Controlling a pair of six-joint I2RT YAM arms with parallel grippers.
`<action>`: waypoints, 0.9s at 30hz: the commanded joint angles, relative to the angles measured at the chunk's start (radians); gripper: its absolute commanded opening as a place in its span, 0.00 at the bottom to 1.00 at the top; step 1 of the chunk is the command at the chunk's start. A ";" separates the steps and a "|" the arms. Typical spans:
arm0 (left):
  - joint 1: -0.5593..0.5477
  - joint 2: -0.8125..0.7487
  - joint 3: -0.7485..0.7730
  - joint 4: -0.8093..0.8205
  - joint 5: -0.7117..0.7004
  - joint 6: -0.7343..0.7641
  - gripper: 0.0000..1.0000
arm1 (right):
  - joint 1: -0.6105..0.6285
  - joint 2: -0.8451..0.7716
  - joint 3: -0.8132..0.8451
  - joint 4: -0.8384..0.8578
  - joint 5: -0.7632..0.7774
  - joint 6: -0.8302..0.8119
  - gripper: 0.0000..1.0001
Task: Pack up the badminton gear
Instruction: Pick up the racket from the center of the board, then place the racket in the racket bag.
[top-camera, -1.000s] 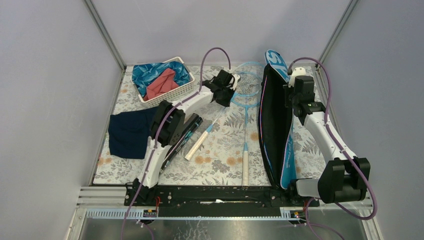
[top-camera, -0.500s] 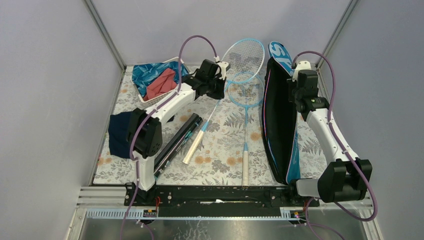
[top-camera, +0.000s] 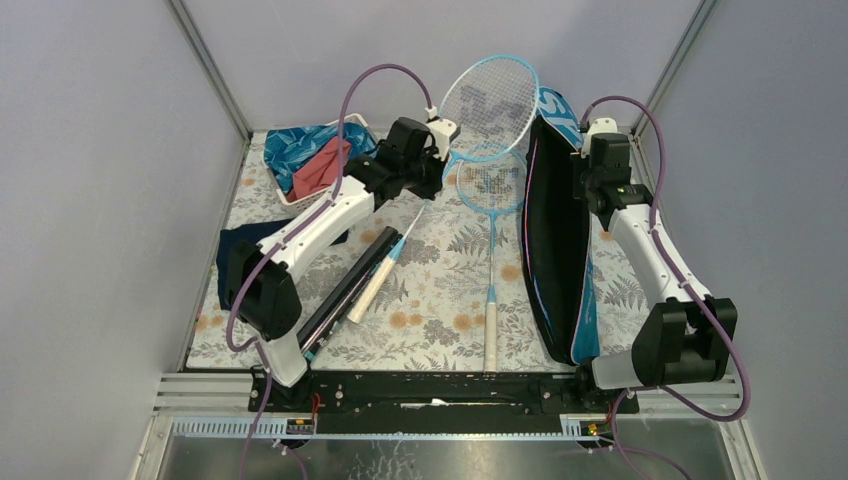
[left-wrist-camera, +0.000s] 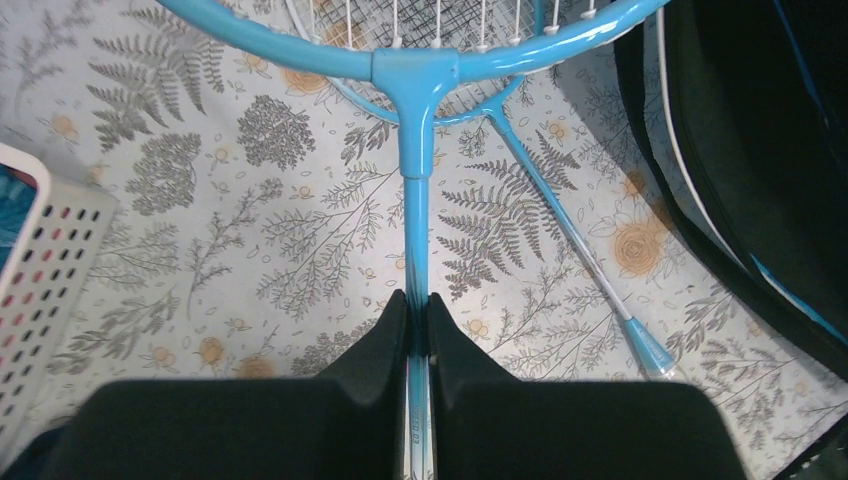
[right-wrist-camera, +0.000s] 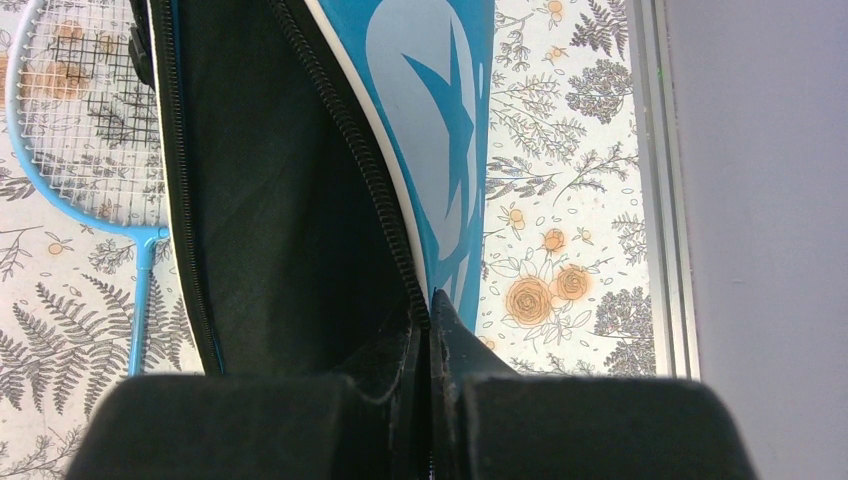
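Top view: racket (top-camera: 487, 95) slanted, head up off the counter (top-camera: 440, 300) at 12 o'clock, handle low beside the tube (top-camera: 345, 290) at 8 o'clock. Second racket (top-camera: 490, 185) lay flat, centre. Bag (top-camera: 556, 240) stood open at 3 o'clock.

Left wrist: left fingers (left-wrist-camera: 398, 328) clenched on the racket's shaft below the throat.

Right wrist: right fingers (right-wrist-camera: 445, 335) pinched the bag's zipper edge.

Robot lab test cell, not a home: plain grey wall panels (top-camera: 90, 200) in aluminium profile framing (top-camera: 208, 70), left arm (top-camera: 320, 215) and right arm (top-camera: 650, 255) bolted to black base rail (top-camera: 430, 385), floral tablecloth (top-camera: 440, 300) as work surface
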 joint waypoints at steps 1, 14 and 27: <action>-0.050 -0.062 -0.033 -0.030 -0.145 0.134 0.00 | -0.007 0.014 0.074 0.027 -0.026 0.048 0.00; -0.180 -0.064 -0.088 -0.178 -0.390 0.264 0.00 | -0.006 0.075 0.134 -0.011 -0.081 0.101 0.00; -0.286 0.107 -0.020 -0.262 -0.536 0.287 0.00 | -0.006 0.096 0.138 -0.015 -0.135 0.155 0.00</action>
